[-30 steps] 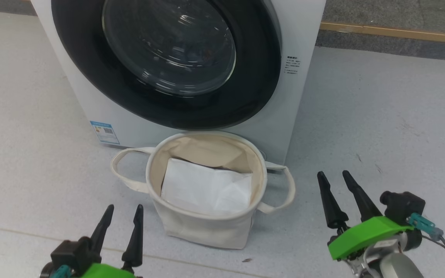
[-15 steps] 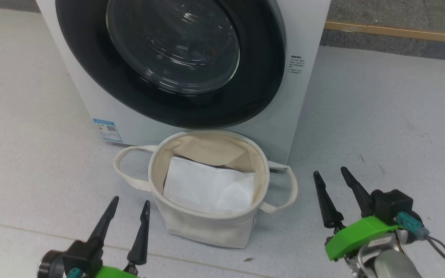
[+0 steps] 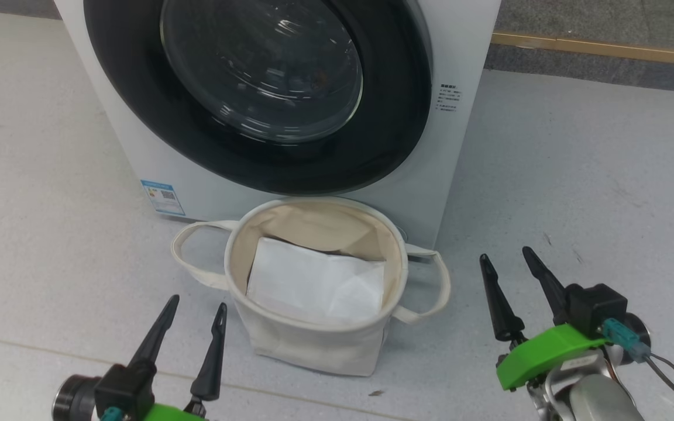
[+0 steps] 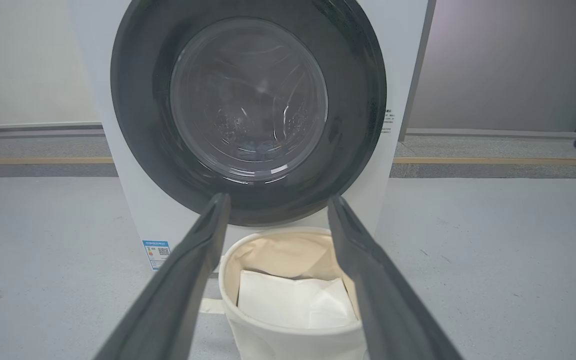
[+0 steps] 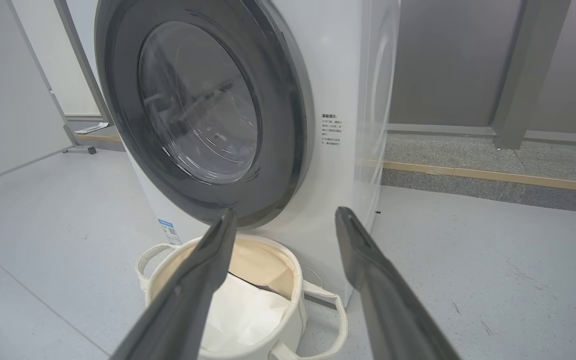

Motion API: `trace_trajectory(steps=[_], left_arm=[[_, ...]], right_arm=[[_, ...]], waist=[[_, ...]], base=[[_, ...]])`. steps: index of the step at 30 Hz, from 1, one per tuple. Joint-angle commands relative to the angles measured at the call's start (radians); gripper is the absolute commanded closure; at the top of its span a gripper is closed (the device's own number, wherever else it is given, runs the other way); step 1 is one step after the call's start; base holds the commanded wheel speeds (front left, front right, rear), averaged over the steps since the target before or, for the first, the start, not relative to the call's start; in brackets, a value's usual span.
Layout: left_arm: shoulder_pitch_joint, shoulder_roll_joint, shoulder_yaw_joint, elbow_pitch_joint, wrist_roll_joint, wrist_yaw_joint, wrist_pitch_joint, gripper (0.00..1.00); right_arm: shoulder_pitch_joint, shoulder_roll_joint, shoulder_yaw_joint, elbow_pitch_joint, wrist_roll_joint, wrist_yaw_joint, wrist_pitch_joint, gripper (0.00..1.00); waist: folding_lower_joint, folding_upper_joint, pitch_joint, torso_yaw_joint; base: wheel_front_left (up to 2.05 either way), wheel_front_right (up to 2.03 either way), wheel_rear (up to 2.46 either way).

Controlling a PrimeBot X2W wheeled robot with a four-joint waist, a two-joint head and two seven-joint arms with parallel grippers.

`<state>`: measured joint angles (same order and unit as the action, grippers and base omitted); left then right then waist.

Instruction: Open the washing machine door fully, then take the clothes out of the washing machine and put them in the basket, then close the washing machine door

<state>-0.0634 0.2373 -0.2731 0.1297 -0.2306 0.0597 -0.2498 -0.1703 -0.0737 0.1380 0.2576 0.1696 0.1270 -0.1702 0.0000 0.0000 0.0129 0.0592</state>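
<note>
The left tool [image 3: 198,303] hovers low over the grey floor [image 3: 577,175] with its two dark fingers spread apart and nothing between them. The right tool [image 3: 505,254] hangs off to the other side, its fingers likewise spread and holding nothing. Between the two tools and slightly ahead of their tips, the cream canvas basket [image 3: 308,345] stands on the floor, nearer to the left tool than to the right, with a loop handle pointing toward each. A folded white sheet [image 3: 313,286] lies inside it. Just beyond the basket, and touching or nearly touching its far rim, rises the white washing machine [image 3: 466,47]. The washing machine door [image 3: 261,76] sits shut, its glossy black rim flat against the machine's front, well ahead of and above both tools' fingertips. Reflections on the glass bowl hide what lies behind it. A small blue label [image 3: 162,197] is stuck low on the machine's front, ahead of the left tool.
</note>
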Motion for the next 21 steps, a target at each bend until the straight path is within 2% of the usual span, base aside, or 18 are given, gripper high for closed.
trace_trajectory(steps=[1,11,21], left_arm=[[-0.046,0.018,0.049,-0.037,-0.002,-0.006,-0.012,0.00],[-0.039,0.011,0.064,-0.034,-0.005,-0.014,-0.012,0.00],[-0.027,0.007,0.090,-0.070,-0.003,-0.021,-0.012,0.00]], right_arm=[[-0.038,0.005,0.013,-0.031,-0.010,0.004,-0.013,0.00],[-0.039,0.012,0.006,-0.039,0.012,0.004,-0.012,0.00],[-0.118,0.012,-0.040,-0.005,0.081,0.004,-0.034,0.00]], waist=[[0.0000,0.0000,0.001,-0.001],[0.0000,0.0000,0.008,0.004],[0.0000,0.0000,0.066,0.067]], base=[[0.00,0.00,0.00],[0.00,0.00,0.00],[0.00,0.00,0.00]])
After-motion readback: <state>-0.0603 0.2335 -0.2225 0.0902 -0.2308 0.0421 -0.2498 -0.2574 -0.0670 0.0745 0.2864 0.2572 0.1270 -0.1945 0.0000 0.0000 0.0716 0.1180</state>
